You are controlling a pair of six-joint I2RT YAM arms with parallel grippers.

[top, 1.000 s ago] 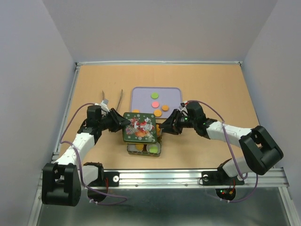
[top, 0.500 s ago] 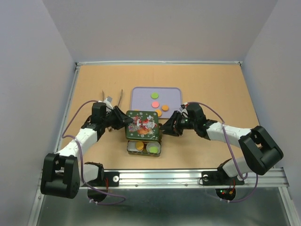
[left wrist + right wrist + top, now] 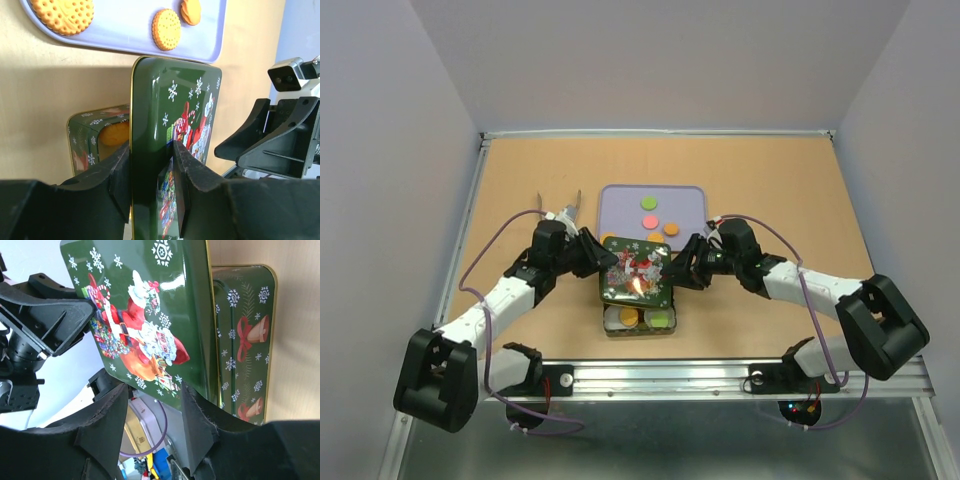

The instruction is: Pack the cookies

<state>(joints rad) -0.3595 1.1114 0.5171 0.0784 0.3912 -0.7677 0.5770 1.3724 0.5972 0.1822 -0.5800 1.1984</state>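
My left gripper (image 3: 603, 262) is shut on the edge of a green Christmas tin lid (image 3: 635, 272) and holds it tilted above the open tin base (image 3: 610, 325). In the left wrist view the fingers (image 3: 192, 165) clamp the lid (image 3: 175, 100). My right gripper (image 3: 678, 270) is open at the lid's right edge, and its view (image 3: 154, 400) shows the lid (image 3: 140, 315) just beyond the spread jaws. Orange (image 3: 628, 318) and green (image 3: 660, 318) cookies lie in the base. Green (image 3: 649, 203), pink (image 3: 648, 220) and orange (image 3: 671, 229) cookies lie on the purple tray (image 3: 620, 200).
The tray (image 3: 125, 37) lies just behind the tin, with biscuit-like cookies (image 3: 166, 28) on it. The tin base shows beside the lid in both wrist views (image 3: 87, 135) (image 3: 245, 340). Tongs (image 3: 575, 208) lie left of the tray. White walls enclose the brown table (image 3: 770, 180).
My left gripper has carried the lid to the right, above the tin base. The tin base has shifted slightly right. The right gripper has stayed at the lid's right edge.
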